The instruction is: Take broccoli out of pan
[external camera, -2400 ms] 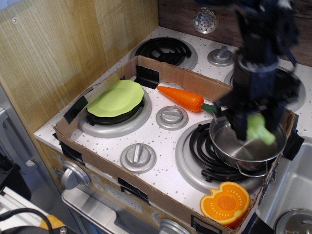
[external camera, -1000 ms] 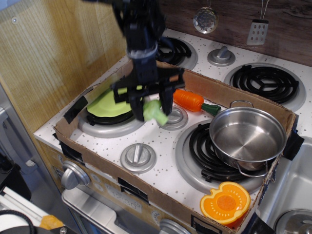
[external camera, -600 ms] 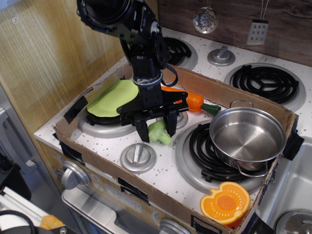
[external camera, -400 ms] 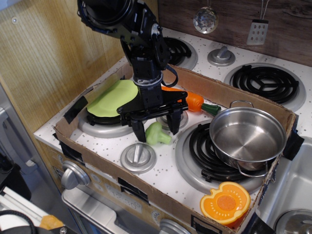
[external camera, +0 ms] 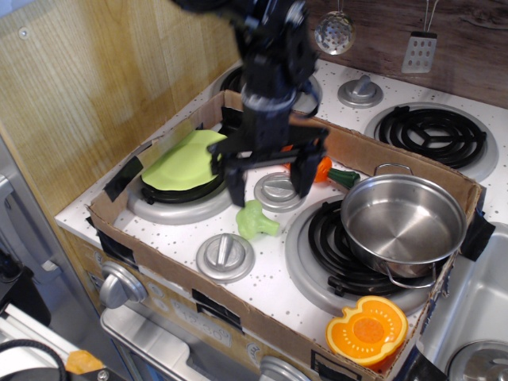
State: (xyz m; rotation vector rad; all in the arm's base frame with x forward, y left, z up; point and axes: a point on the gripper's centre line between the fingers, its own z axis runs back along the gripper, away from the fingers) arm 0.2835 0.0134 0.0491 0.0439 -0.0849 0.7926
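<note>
The pale-green broccoli (external camera: pixel 255 221) lies on the white speckled stovetop between the knobs, left of the front right burner. The shiny steel pan (external camera: pixel 402 223) stands empty on that burner, well to the right of the broccoli. My gripper (external camera: pixel 270 184) hangs open and empty above the broccoli, a short way up and slightly behind it, its two dark fingers spread wide. It touches nothing.
A cardboard wall (external camera: pixel 198 282) rings the front stovetop. A lime-green plate (external camera: pixel 189 159) sits on the left burner. An orange carrot (external camera: pixel 321 169) lies behind my gripper, partly hidden. An orange slice toy (external camera: pixel 367 329) lies at the front right. Round knobs (external camera: pixel 225 255) stand near the broccoli.
My gripper carried the broccoli from the pan to the left, set it on the stovetop, opened, and has now risen and shifted right, away from it. The pan is empty.
</note>
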